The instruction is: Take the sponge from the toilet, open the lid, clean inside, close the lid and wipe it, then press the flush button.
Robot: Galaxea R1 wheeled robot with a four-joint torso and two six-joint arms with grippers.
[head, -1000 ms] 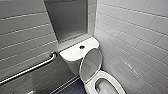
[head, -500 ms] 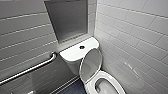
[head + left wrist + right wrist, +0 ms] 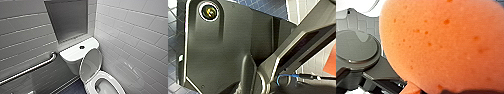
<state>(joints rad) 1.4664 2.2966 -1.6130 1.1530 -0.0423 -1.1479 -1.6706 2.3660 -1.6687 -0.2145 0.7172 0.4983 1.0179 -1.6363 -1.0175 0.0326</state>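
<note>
The sponge (image 3: 443,45) looms very close in the right wrist view, its orange, pitted face covering most of the picture, with grey robot parts (image 3: 357,48) beside it. The right end effector is closed on it.

The head view gives what the wrist views lack: the toilet (image 3: 72,63) in a tiled corner. Its lid (image 3: 90,63) is raised and leans back toward the tank, and the seat (image 3: 110,77) and open bowl lie below it. The flush button (image 3: 82,47) sits in the middle of the flat tank cover (image 3: 71,53).

The left wrist view is mostly taken by the robot's own dark plate (image 3: 223,50). Blue floor tiles (image 3: 173,75) show past it, and an orange-red patch (image 3: 331,63) lies at one edge. The left end effector's state cannot be told.

Around the toilet, a steel grab bar (image 3: 30,68) runs along the grey tiled wall (image 3: 22,32) beside the tank. A grey recessed panel (image 3: 67,20) sits above the tank. A pale tiled wall (image 3: 135,37) closes in on the other side, just beside the lid.
</note>
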